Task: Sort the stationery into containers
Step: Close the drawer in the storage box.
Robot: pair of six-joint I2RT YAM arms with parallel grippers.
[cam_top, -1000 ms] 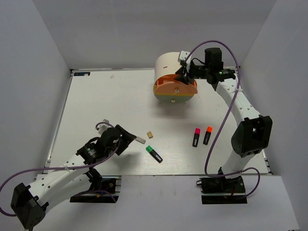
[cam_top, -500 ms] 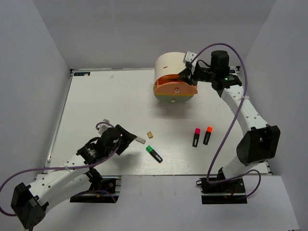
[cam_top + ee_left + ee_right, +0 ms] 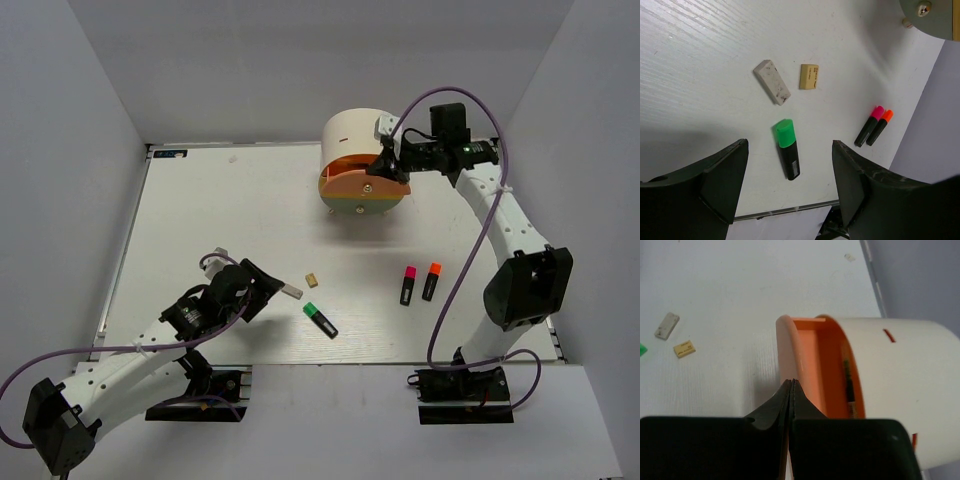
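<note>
The cream desk unit (image 3: 352, 132) stands at the back with its orange drawer (image 3: 365, 180) pulled out above the yellow drawer (image 3: 358, 206). My right gripper (image 3: 384, 163) is shut with nothing between its jaws, its tips (image 3: 791, 382) against the orange drawer's front (image 3: 790, 352). A thin pen (image 3: 849, 385) lies inside that drawer. My left gripper (image 3: 789, 144) hangs open above the green-capped highlighter (image 3: 788, 155), not touching it. A grey eraser (image 3: 772, 89) and a tan eraser (image 3: 809, 77) lie just beyond. Pink-capped (image 3: 408, 285) and orange-capped (image 3: 431, 281) highlighters lie side by side to the right.
The white table's near edge (image 3: 790, 211) runs just in front of the green highlighter. Grey walls close in the table on three sides. The right arm's purple cable (image 3: 470, 260) loops over the right side of the table.
My right gripper has shut and shifted slightly toward the table's near edge at the orange drawer's front. The left arm and the loose items have not moved.
</note>
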